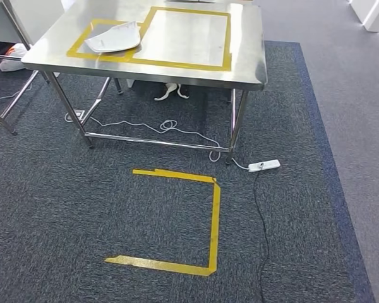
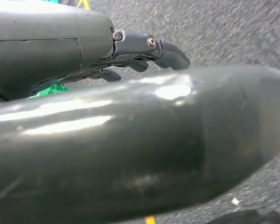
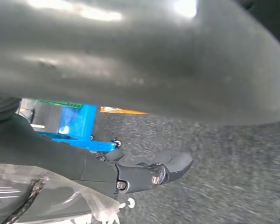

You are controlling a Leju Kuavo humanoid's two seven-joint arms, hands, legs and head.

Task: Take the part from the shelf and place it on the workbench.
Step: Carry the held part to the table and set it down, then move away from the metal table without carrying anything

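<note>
Left robot hand (image 2: 145, 51) hanging low over carpet, dark fingers (image 2: 172, 57) stretched nearly straight and close together, thick grey thumb alongside, nothing gripped. Right robot hand (image 3: 145, 173) likewise lowered, fingers (image 3: 177, 163) extended forward, lying against crinkled clear plastic wrap (image 3: 61, 198); whether gripping that wrap, impossible to tell.

Glossy brushed-steel workbench (image 1: 244, 60) (yellow tape lines on it), rough matt grey carpet (image 1: 83, 208).
</note>
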